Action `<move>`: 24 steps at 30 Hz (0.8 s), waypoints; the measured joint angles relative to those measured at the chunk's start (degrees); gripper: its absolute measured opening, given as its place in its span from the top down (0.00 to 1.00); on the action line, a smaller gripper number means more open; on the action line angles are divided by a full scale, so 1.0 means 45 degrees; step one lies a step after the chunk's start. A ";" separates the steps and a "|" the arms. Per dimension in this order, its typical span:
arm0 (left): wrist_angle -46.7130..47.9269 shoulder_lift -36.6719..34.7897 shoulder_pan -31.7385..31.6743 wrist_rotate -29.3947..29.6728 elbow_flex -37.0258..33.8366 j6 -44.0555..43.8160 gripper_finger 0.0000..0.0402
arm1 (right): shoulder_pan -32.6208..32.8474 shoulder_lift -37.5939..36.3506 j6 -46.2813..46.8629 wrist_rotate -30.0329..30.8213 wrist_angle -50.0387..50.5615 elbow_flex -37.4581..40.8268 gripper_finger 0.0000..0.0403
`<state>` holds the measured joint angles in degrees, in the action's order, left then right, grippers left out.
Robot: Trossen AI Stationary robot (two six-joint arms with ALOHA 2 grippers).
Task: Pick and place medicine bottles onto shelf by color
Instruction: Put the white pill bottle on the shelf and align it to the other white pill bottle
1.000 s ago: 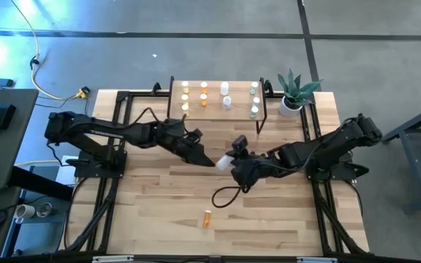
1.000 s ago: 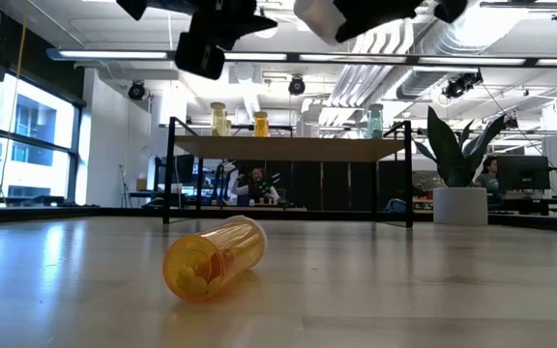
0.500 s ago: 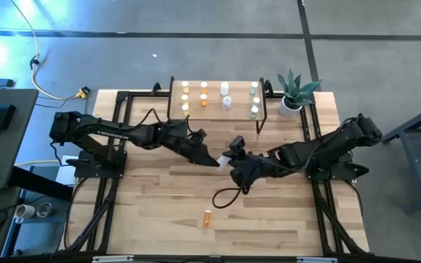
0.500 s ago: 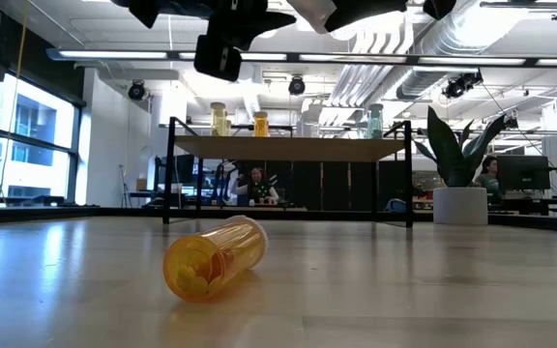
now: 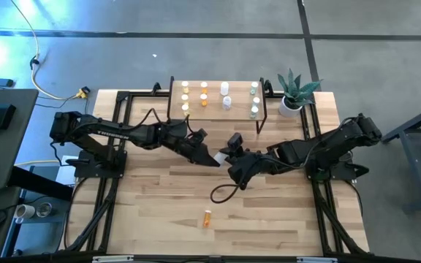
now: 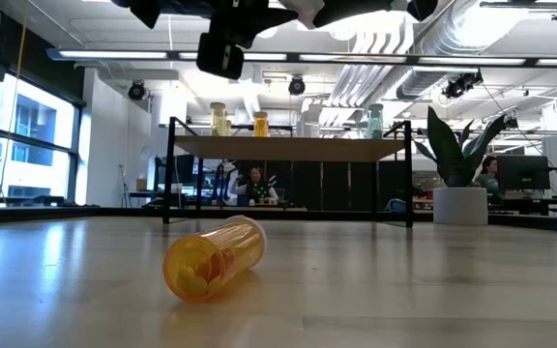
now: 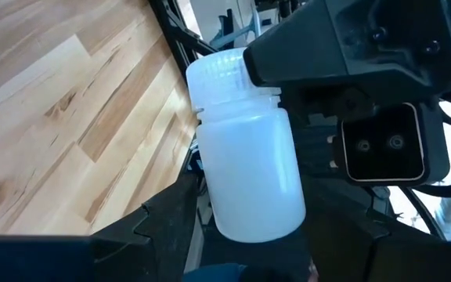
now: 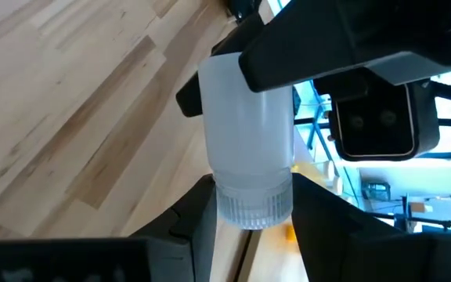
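A white medicine bottle (image 5: pixel 221 155) with a ribbed white cap is held in the air over the table's middle, between my two grippers. My left gripper (image 5: pixel 213 158) comes from the left and is part open around the bottle's body (image 7: pixel 249 172). My right gripper (image 5: pixel 230 156) comes from the right and is shut on its cap end (image 8: pixel 253 196). An orange bottle (image 5: pixel 207 218) with a white cap lies on its side near the table's front; it also shows in the low view (image 6: pixel 214 259). The shelf (image 5: pixel 218 111) stands at the far edge and bears yellow, orange, white and greenish bottles. My left gripper has the lower part of the bottle's body (image 7: pixel 245 215) between its two part-open fingers, coming level from the table's left. The bottle lies roughly level, clear of the table, cap pointing away from this gripper. My right gripper pinches the ribbed cap (image 8: pixel 254 205) between its two fingers, coming level from the table's right. The bottle's body points away from it toward the left gripper, clear of the table.
A potted plant (image 5: pixel 293 91) stands at the shelf's right end. A black cable loop (image 5: pixel 221 193) hangs under the right arm. Bare wood lies to the front left and front right. People sit at desks beyond the table (image 6: pixel 254 184).
My left gripper has moved toward the table's right, up to the white bottle, and now has its body between its fingers. My right gripper, holding the bottle, has shifted a little toward the far edge and upward; the bottle has risen almost out of the low view.
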<state>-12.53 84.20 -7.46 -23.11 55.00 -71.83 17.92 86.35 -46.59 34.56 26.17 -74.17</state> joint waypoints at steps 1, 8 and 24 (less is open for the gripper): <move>0.0008 0.0000 -0.0002 -0.0010 0.0000 0.0005 0.50 | 0.0004 0.0000 0.0000 -0.0056 -0.0013 0.0000 0.69; 0.0047 0.0000 -0.0005 -0.0010 0.0000 0.0010 0.55 | 0.0000 0.0000 -0.0701 -0.0102 -0.0023 0.0000 0.69; 0.0079 0.0000 -0.0006 -0.0390 0.0000 0.0053 0.61 | 0.0038 -0.0013 0.0572 -0.0064 -0.0039 0.0000 0.63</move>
<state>-12.17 84.20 -7.49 -24.87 55.00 -71.60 18.09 86.29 -44.01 34.28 25.99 -74.17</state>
